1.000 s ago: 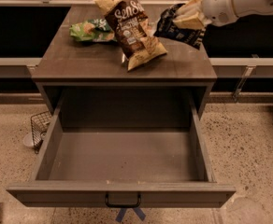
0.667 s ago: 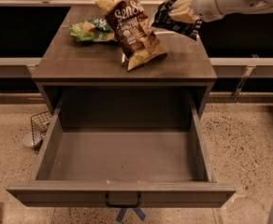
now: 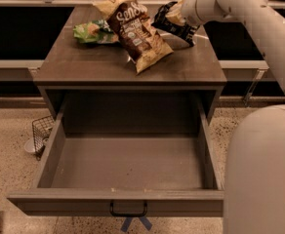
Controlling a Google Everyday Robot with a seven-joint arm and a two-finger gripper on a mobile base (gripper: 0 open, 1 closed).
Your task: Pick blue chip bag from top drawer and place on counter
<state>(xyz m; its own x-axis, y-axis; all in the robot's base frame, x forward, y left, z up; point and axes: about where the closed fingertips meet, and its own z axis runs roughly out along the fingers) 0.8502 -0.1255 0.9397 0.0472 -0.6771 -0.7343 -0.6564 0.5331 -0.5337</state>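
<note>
The blue chip bag (image 3: 177,27) is at the back right of the counter (image 3: 98,65), tilted, with its lower end at or just above the counter top. My gripper (image 3: 174,13) reaches in from the right on the white arm (image 3: 250,9) and is opening at the bag's upper end. The top drawer (image 3: 132,162) is pulled fully open below the counter, and its flat bottom is bare. Its black handle (image 3: 128,209) shows at the front.
A large brown-and-tan SunChips bag (image 3: 137,30) lies across the middle back of the counter, close to the left of the blue bag. A green bag (image 3: 91,31) lies at the back left. A wire basket (image 3: 41,130) stands on the floor at the left. My white body (image 3: 264,174) fills the lower right.
My gripper has carried the blue chip bag to the left and down over the counter's back right part, near the SunChips bag.
</note>
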